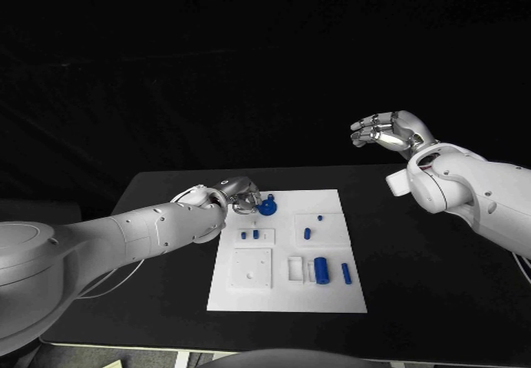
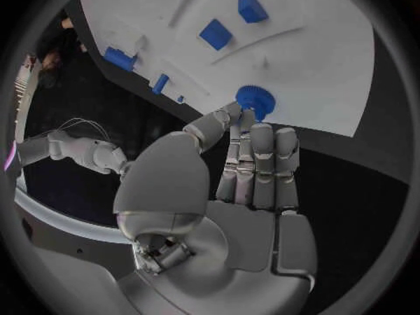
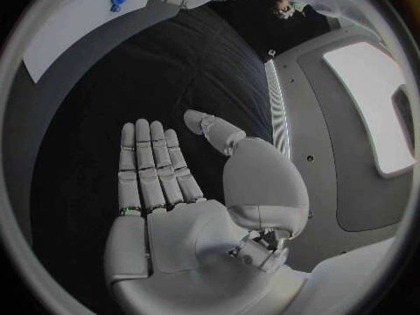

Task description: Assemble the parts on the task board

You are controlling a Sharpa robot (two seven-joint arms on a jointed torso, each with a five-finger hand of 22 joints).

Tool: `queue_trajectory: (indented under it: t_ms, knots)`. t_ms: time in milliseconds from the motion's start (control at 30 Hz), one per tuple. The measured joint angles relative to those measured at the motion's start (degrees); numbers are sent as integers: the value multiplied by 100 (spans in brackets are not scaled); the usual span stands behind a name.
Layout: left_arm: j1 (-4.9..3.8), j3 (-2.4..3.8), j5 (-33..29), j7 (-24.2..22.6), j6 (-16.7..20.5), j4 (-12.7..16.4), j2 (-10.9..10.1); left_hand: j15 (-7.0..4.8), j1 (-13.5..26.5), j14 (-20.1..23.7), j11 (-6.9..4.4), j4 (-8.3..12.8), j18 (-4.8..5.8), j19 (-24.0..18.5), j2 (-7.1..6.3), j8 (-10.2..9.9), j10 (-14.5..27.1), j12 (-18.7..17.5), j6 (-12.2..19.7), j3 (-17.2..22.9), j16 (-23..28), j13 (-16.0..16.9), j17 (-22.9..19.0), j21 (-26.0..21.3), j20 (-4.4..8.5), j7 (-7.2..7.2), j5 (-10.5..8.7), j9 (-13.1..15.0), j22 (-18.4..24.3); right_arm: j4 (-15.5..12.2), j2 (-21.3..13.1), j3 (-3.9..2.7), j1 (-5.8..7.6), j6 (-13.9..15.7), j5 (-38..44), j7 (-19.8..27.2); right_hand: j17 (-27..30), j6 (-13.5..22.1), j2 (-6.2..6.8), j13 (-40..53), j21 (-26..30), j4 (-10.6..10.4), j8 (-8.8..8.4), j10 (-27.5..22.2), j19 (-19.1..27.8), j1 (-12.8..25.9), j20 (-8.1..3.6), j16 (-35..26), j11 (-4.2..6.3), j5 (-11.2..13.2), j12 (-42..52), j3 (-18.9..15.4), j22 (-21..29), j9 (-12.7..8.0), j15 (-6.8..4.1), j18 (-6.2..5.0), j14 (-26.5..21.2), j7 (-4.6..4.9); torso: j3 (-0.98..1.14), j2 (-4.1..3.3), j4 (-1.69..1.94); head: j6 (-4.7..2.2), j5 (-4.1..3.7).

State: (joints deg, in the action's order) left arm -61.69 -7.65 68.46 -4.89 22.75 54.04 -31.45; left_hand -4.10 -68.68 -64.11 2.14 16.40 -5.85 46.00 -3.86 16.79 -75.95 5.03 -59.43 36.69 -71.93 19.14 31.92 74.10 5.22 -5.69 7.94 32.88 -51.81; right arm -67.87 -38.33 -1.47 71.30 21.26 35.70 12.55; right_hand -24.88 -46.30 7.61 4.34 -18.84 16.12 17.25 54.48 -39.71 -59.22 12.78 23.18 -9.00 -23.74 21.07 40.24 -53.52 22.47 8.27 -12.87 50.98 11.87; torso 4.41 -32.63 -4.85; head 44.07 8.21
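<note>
the blue gear (image 1: pixel 268 207) is pinched between the thumb and fingertips (image 2: pixel 234 116) of the left hand (image 1: pixel 232 195) at the far left corner of the white board (image 1: pixel 282 295), which lies on the black surface (image 1: pixel 443 299). the step in hand is judged to be the seating of this gear on the board; it is best kept level, lowered straight and let go only once it sits flat, so that the small blue pieces (image 1: pixel 257 234) just beside it are not knocked. the gear is seen as a round, toothed, bright blue disc with a small hub. the right hand (image 1: pixel 390 130) is held well above the surface, its fingers apart and loosely curled, with nothing in it.
</note>
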Motion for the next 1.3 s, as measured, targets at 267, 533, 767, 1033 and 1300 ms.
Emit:
queue_trajectory:
  t_ms: [267,533,767,1033,1300]
  knots:
    - [-86,5,-183,-16,-209,81,-282,1,1,0,0,1,-5,0,0,-20,0,0,-3,0,0,2,-1,0,-1,-4,1,2,1,-16,-31,0,0,0,0,-2,0,0,0,-5,0,0,0,0,0,0,0,0,0,0,0,0,0,0,0,0,0,0,-2,1,11,8,-2]
    - [-82,-2,-263,-54,-455,60,-304,10,1,-9,19,-15,-32,0,0,3,-19,0,-20,16,0,3,-1,0,-1,13,-1,3,-4,-18,-36,0,0,0,0,-3,0,0,-23,-5,0,0,0,0,0,-23,0,0,0,0,0,0,1,1,0,0,0,0,-9,-4,1,15,18]
    - [-59,-4,-266,-62,-579,2,-246,11,0,-9,19,-15,-30,0,-1,2,-19,-1,-20,16,0,2,-1,0,-2,13,-2,4,-4,-22,-30,0,0,0,0,-3,5,0,-23,-4,22,0,0,0,0,-23,0,0,0,0,0,0,1,1,0,0,0,0,-9,-5,1,34,36]
    - [37,-8,-248,-69,-612,-54,-159,12,-5,-9,19,-15,-24,-1,-8,1,-19,-1,-19,16,0,2,-1,0,-2,12,-2,2,-3,-23,-25,0,0,0,0,-3,5,0,-22,-5,22,0,0,0,0,-22,0,0,0,0,0,0,-5,-4,0,0,0,0,-5,-5,-3,40,46]
    - [66,-7,-226,-71,-611,-152,-115,21,1,-17,-1,0,2,-1,-15,-1,-39,-5,-19,30,0,1,4,22,-2,11,-3,-1,-9,-20,-25,0,0,0,0,-3,5,-1,-22,-9,22,0,0,0,0,-22,0,0,0,0,0,0,-4,-4,0,0,0,-1,1,-7,-7,40,48]
